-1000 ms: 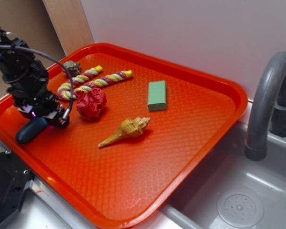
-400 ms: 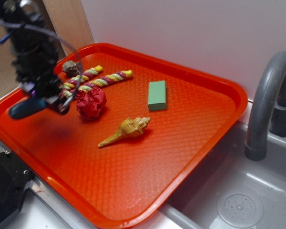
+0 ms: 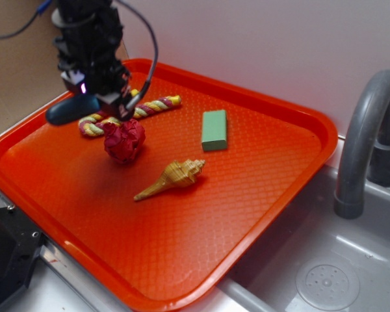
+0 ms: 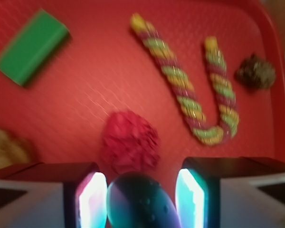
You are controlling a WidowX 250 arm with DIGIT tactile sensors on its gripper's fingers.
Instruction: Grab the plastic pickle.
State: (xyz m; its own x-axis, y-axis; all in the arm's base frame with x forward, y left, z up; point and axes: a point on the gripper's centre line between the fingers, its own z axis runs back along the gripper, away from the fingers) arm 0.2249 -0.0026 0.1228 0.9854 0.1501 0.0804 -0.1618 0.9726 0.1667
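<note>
Above the far left part of the orange tray, the gripper is clamped on the plastic pickle, which hangs clear of the tray surface with its dark rounded end sticking out to the left. From the wrist camera the pickle sits between the two lit finger pads. Just below lies a red crumpled ball, and a striped twisted rope lies beside it, partly hidden by the arm. A tan shell and green block lie well apart to the right. The wrist view is blurred; a brownish lump near the rope is hard to identify.
</note>
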